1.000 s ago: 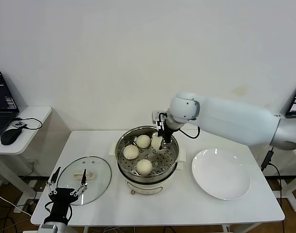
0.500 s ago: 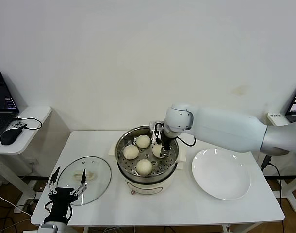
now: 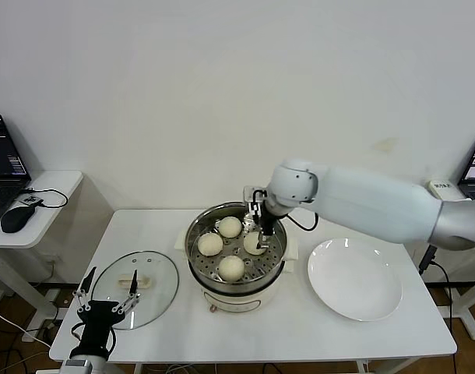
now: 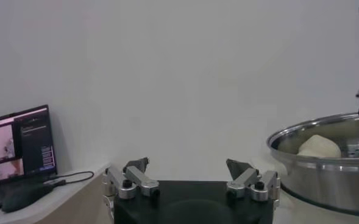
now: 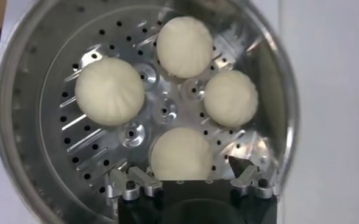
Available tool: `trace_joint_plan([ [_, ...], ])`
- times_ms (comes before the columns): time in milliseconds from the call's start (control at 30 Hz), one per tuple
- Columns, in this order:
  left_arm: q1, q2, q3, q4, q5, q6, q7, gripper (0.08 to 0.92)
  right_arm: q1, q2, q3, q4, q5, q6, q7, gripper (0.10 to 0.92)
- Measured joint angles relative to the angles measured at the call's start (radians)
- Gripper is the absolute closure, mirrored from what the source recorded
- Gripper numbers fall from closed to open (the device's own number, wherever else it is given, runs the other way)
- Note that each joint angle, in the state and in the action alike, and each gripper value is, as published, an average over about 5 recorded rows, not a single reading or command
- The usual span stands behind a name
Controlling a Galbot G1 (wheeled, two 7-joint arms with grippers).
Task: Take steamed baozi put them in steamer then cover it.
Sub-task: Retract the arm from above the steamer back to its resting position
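The steel steamer [image 3: 195,257] stands mid-table with several cream-white baozi on its perforated tray [image 5: 81,152]. My right gripper [image 3: 260,234] hangs open just above the right-hand baozi [image 3: 252,242]. In the right wrist view that baozi [image 5: 180,153] lies between the spread fingers of my right gripper [image 5: 185,173], apart from both. The glass cover [image 3: 135,278] lies flat on the table left of the steamer. My left gripper [image 3: 107,300] waits open at the front left, by the cover's near rim. The left wrist view has my left gripper [image 4: 186,165] empty and the steamer [image 4: 325,164] beyond it.
A bare white plate [image 3: 354,279] lies right of the steamer. A side table at far left carries a laptop [image 3: 4,167] and a mouse [image 3: 16,220]. A white wall stands behind the table.
My right gripper lowered the baozi it held onto the tray, then opened and let it go. The left arm has not moved.
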Motion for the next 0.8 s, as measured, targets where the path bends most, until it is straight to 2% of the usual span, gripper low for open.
trace_joint_plan([
  [167, -0.004, 0.008, -0.003, 0.007, -0.004, 0.002, -0.001, 0.177, -0.026, -0.081, 0.061, 0.073, 0.052, 0.011, 0.096, 0.202],
  [367, -0.008, 0.008, -0.005, 0.015, -0.013, 0.002, -0.002, 0.177, -0.175, -0.206, 0.221, 0.174, 0.101, 0.087, 0.309, 0.203],
  [600, -0.014, 0.002, 0.010, 0.025, -0.017, 0.003, -0.010, 0.177, -0.556, -0.285, 0.574, 0.271, 0.063, 0.283, 0.544, 0.203],
  [800, -0.018, 0.004, 0.029, 0.036, -0.018, 0.015, -0.023, 0.177, -0.951, -0.229, 0.964, 0.320, -0.027, 0.473, 0.654, 0.203],
])
